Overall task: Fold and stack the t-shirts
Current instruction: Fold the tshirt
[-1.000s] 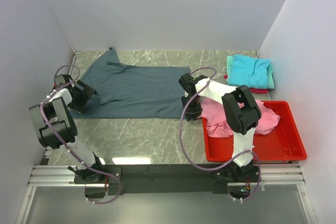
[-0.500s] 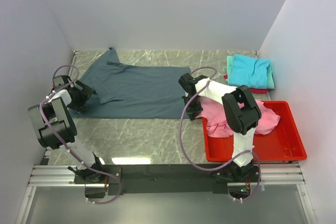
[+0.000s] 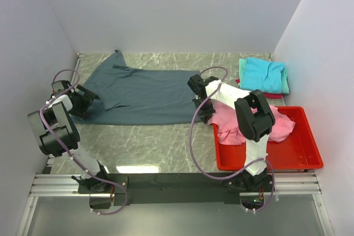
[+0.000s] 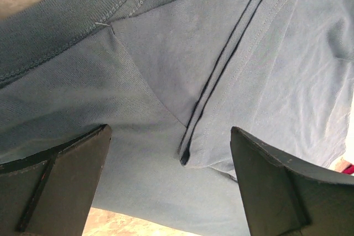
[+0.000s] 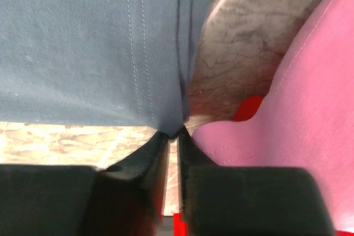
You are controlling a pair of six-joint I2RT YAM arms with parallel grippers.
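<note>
While your right claw (image 5: 173,132) pinches the blue-grey shirt (image 3: 146,95) by its edge, the cloth runs lengthwise leftward across the counter (image 3: 155,142) — ending under your left claw (image 4: 168,136), spread wide, empty.

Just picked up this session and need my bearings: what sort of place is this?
Probably a lab test cell, not a home: plain white walls box in a marble-patterned tabletop, with an aluminium rail along its near edge.

Red tee (image 3: 274,95) mostly hidden (under turquoise one (image 3: 264,73)).
</note>
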